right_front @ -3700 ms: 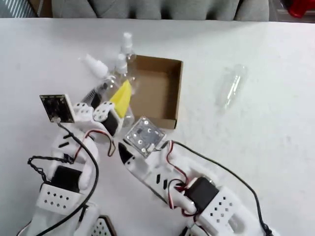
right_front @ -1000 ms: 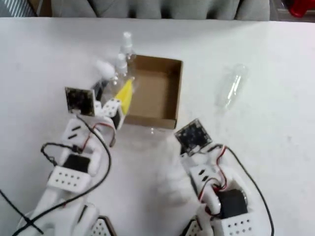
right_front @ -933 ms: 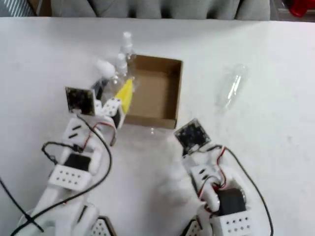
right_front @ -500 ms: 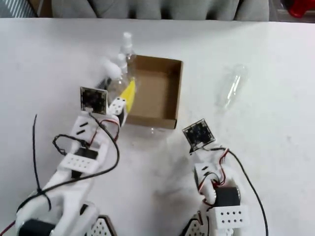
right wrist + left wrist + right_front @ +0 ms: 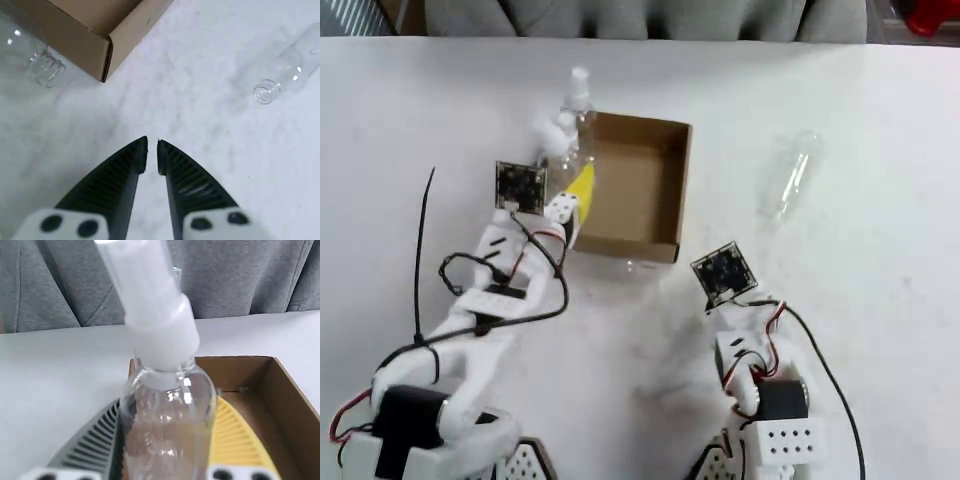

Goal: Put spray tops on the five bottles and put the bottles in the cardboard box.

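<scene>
My left gripper [image 5: 570, 187] is shut on a clear bottle [image 5: 167, 430] with a white spray top [image 5: 150, 305], held upright at the left rim of the cardboard box [image 5: 638, 185]. The bottle sits between a grey finger [image 5: 95, 445] and a yellow finger [image 5: 235, 440]. Another topped bottle [image 5: 578, 88] stands behind the box's far left corner. A topless clear bottle [image 5: 42, 62] lies by the box's front wall, and another one [image 5: 790, 178] lies far right. My right gripper [image 5: 151, 152] hangs shut over bare table in front of the box's right corner [image 5: 107, 47], holding nothing.
The box [image 5: 280, 390] is open at the top with a bare brown floor. The right arm [image 5: 755, 360] stands near the table's front edge. Grey fabric lies beyond the table's far edge [image 5: 240, 275].
The left arm has carried the topped bottle forward and right to the box's left rim. The right arm swung away from the left gripper to the right, then held still.
</scene>
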Tool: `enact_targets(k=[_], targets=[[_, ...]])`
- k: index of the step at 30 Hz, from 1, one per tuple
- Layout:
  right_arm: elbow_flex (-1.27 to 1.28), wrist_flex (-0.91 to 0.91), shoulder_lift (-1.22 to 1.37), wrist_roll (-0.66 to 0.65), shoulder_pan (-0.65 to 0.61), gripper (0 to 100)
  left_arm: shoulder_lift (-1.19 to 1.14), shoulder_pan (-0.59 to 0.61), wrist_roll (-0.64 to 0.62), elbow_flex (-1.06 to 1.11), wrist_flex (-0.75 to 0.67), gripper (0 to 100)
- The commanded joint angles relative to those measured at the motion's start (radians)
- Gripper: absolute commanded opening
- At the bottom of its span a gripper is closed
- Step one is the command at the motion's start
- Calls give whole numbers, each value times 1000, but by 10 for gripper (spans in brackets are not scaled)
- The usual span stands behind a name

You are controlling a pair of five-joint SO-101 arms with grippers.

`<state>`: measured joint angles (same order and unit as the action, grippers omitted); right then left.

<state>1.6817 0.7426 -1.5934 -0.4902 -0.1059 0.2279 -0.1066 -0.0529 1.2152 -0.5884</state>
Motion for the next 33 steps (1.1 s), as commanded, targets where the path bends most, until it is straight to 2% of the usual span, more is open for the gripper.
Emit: enact_targets(k=[1, 21, 27, 33], targets=[[14, -22, -10, -14, 7, 17, -10, 13, -52, -58, -92, 20], [14, -18, -4, -14, 10, 17, -19, 44, -74, -58, -91, 20], [14, -18, -4, -14, 12, 17, -116, 48, -74, -107, -100, 20], [14, -18, -4, -14, 13, 17, -174, 48, -72, -89, -224, 20]])
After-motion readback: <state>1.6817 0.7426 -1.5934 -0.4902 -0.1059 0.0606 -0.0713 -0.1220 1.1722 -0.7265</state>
